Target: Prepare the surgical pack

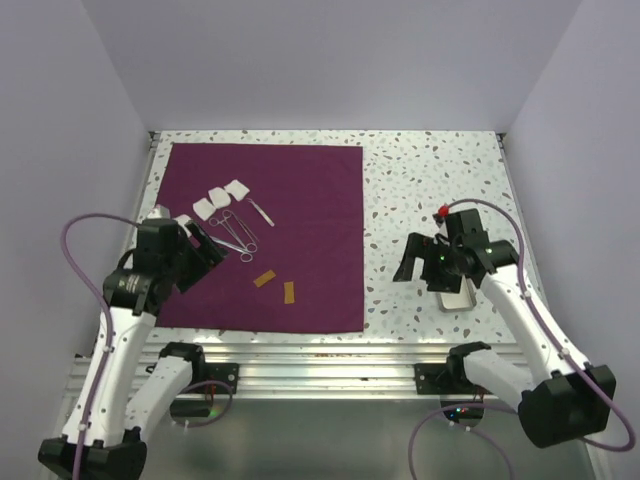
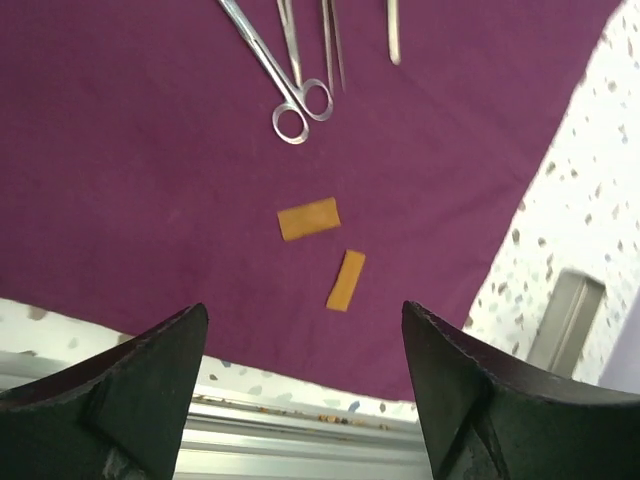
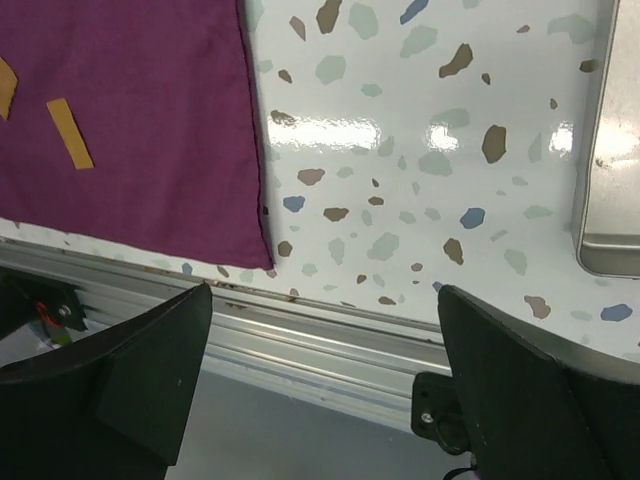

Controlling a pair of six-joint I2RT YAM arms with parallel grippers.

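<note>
From above, the purple cloth (image 1: 310, 200) of the surgical pack lies flat as one large square sheet on the left half of the speckled table (image 1: 430, 170). On the cloth there are white gauze pads (image 1: 225, 197), scissor-like instruments (image 1: 236, 233), one thin instrument (image 1: 262, 212) and two tan strips (image 1: 277, 285). The left gripper (image 1: 207, 243) hangs over the left part of the cloth, near the instruments. The right gripper (image 1: 408, 260) is over the bare table to the right of the cloth, and a small metal tray (image 1: 458, 300) lies partly under this arm.

In the left wrist view, the left gripper (image 2: 305, 330) has its two fingers spread wide with nothing between them. Below them are the cloth (image 2: 130, 150), the two tan strips and the ring handles of the instruments (image 2: 300, 105).

In the right wrist view, the right gripper (image 3: 325, 300) also has its fingers far apart and holds nothing. The near right corner of the cloth (image 3: 150, 120) lies flat on the table, and the tray (image 3: 610, 200) is at the right edge.
</note>
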